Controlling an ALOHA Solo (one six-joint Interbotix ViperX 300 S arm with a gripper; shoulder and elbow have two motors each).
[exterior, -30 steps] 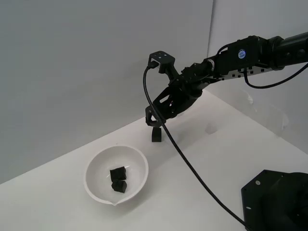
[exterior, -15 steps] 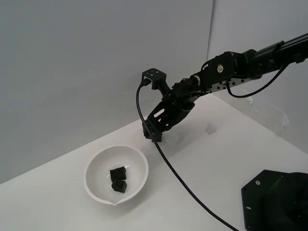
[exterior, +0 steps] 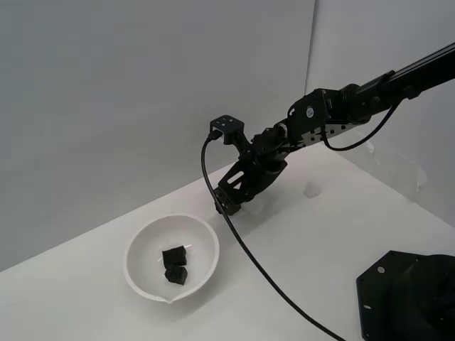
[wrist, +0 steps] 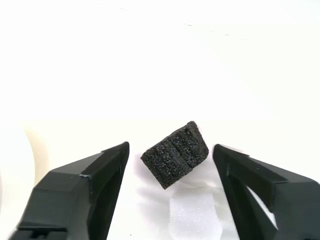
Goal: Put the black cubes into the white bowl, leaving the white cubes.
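Observation:
A black cube (wrist: 175,155) lies tilted on the white surface between the fingers of my gripper (wrist: 171,148), which is open with a gap on each side of the cube. A white cube (wrist: 194,216) sits right beside it. In the exterior view the gripper (exterior: 226,206) is low over the surface, just past the far rim of the white bowl (exterior: 149,241), and it hides that cube. Two black cubes (exterior: 174,256) (exterior: 175,274) lie inside the bowl. Another white cube (exterior: 311,190) stands apart toward the exterior view's right.
A black cable (exterior: 256,263) trails from the wrist across the surface to the front. A black base block (exterior: 409,298) fills the exterior view's lower right corner. Grey walls close the back and the exterior view's right.
The arm has swung toward the exterior view's left and down. The open fingers now straddle the black cube that earlier stood just below them.

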